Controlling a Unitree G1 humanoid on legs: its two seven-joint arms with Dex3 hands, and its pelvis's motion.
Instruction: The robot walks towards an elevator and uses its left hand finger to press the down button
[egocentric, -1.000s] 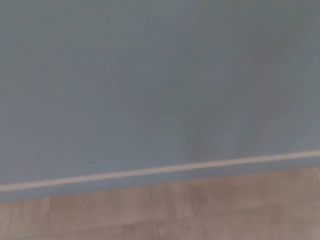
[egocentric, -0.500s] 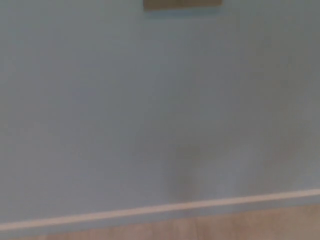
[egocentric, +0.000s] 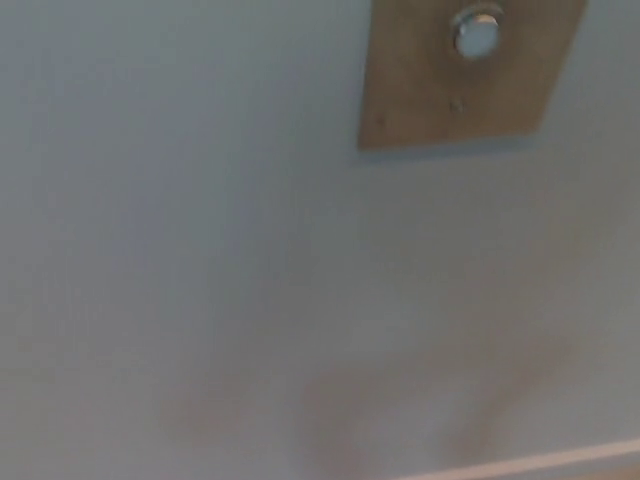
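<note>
A round silver button (egocentric: 477, 33) sits at the top edge of the head view, right of centre, set in a brushed-metal plate (egocentric: 440, 100) fixed flat on a pale blue-grey wall (egocentric: 200, 250). The plate looks tilted in shot, w/ small screw-like dots below the button. The pic is soft, so any marking on the button can't be read. A pale strip (egocentric: 540, 462) crosses the btm right corner. Neither robot hand is in shot, so open or closed can't be told.

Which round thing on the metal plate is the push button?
The big shiny button at the top of the plate; the dots lower down are tiny and dull.
</note>
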